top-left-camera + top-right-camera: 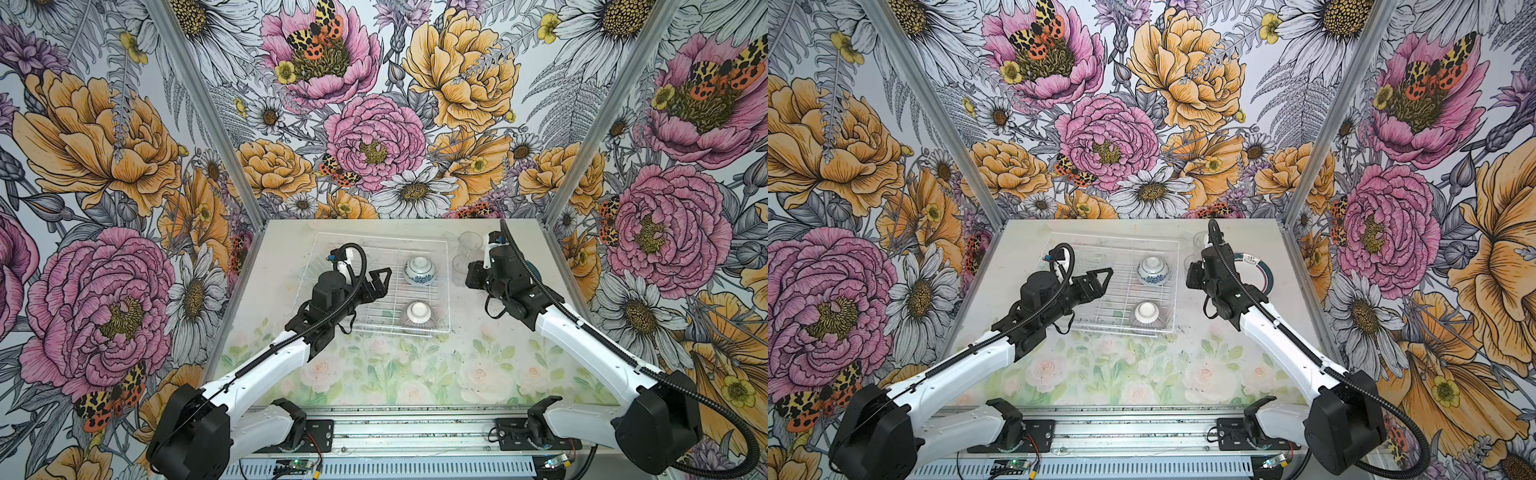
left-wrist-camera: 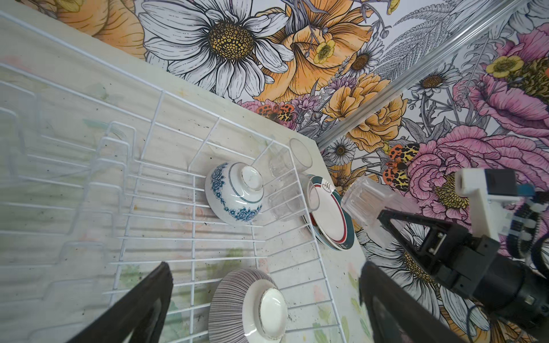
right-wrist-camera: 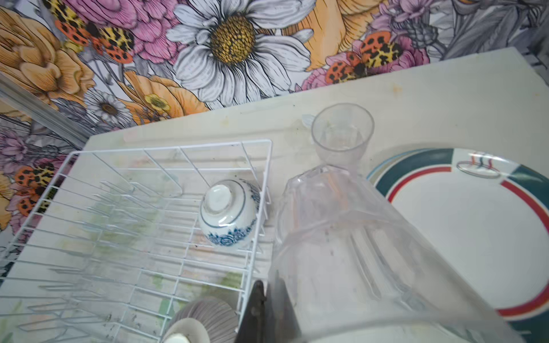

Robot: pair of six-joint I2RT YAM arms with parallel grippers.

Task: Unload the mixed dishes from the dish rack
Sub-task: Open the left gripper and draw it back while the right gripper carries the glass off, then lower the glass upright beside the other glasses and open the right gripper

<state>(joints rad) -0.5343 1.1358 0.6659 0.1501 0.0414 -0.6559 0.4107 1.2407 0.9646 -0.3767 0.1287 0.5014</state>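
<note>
Already the teal-rimmed plate [image 3: 463, 231] and 2 tumblers [image 1: 469, 241] stand outside the dish rack [image 1: 376, 309]. My right gripper [image 2: 386, 216] pinches a 3rd tumbler [image 3: 341, 252], and my left gripper [image 2: 266, 267] is spread wide. The floral bowl [image 1: 419, 270] and ribbed bowl [image 1: 419, 316] remain inside.

Both top views sit high behind the arm bases, tilted down over the whole table [image 1: 374, 365]. Left wrist camera looks close past the left gripper [image 2: 266, 265] into the dish rack [image 2: 193, 225]; right wrist camera, even nearer, shares its blue-and-white floral bowl [image 3: 228, 213].
</note>
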